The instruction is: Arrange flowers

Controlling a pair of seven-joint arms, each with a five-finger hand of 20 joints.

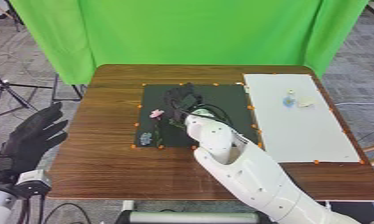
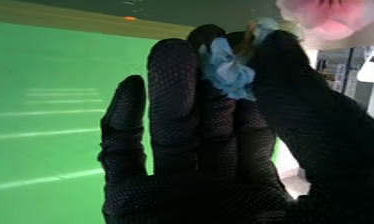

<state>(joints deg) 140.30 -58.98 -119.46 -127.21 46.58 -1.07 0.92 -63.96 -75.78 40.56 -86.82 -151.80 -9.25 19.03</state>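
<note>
In the head view my right hand [image 1: 183, 99] is over the upper middle of the black mat [image 1: 228, 92]. A pink flower [image 1: 156, 113] with a dark stem lies on the mat to its left, and a blue-grey flower [image 1: 146, 138] lies at the mat's lower left corner. In the right wrist view my right hand [image 2: 201, 145] pinches a light blue flower [image 2: 228, 70] between thumb and fingertips; a pink bloom [image 2: 328, 17] appears beyond the thumb. My left hand [image 1: 32, 137] is off the table's left side, its fingers straight.
On the white board [image 1: 286, 135] at the right stand a small light-blue item [image 1: 289, 101] and a pale yellowish one [image 1: 306, 102]. Orange markers line the mat and board. A green curtain [image 1: 201, 35] hangs behind the brown table [image 1: 108, 165].
</note>
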